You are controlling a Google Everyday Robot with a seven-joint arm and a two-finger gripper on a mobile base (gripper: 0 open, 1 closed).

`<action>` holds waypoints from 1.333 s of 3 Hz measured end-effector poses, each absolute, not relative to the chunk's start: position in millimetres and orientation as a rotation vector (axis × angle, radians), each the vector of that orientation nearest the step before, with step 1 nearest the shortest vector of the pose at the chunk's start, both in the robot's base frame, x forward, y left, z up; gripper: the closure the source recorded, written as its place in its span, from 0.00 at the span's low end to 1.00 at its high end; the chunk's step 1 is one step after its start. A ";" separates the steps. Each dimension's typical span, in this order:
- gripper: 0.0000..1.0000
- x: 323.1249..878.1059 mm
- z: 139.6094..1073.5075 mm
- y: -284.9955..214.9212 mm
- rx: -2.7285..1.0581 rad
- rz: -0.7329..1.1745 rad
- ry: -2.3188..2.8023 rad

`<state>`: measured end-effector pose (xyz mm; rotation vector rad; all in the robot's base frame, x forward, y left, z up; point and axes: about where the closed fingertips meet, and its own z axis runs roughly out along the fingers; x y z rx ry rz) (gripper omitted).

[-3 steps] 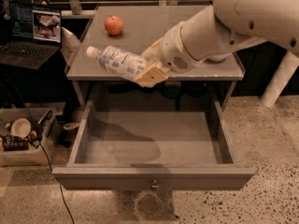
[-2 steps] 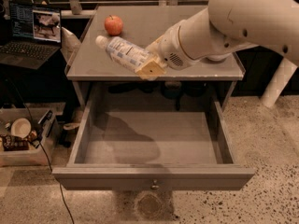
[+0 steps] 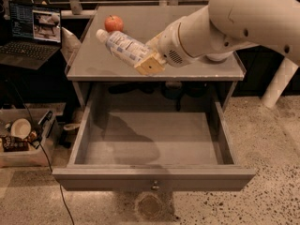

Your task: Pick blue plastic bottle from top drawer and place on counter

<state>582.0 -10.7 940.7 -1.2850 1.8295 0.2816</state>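
Observation:
My gripper [image 3: 149, 61] is shut on the blue plastic bottle [image 3: 123, 47] and holds it above the left part of the counter [image 3: 201, 67]. The bottle is tilted, with its white cap up and to the left, close to a red apple [image 3: 113, 23]. The yellowish fingers [image 3: 151, 65] clamp the bottle's lower end. The top drawer [image 3: 154, 139] stands pulled out wide below, with a few dark items showing at its back, and its small round knob [image 3: 153, 187] is on the front panel.
The red apple sits at the counter's back left. An open laptop [image 3: 33, 32] stands on a dark table to the left. A bin with a bowl and clutter [image 3: 21, 135] sits on the floor at lower left. My large white arm [image 3: 243, 18] spans the counter's right side.
My gripper has carried the bottle up and back, from the counter's front edge to over its left part, nearer the apple.

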 end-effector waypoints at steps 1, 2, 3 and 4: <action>1.00 589.3 940.5 -12.2 -1.259 0.265 1.836; 1.00 627.7 945.1 -18.2 -1.243 0.198 1.839; 1.00 675.0 941.6 -18.3 -1.238 0.167 1.858; 1.00 715.7 937.2 -17.5 -1.245 0.137 1.893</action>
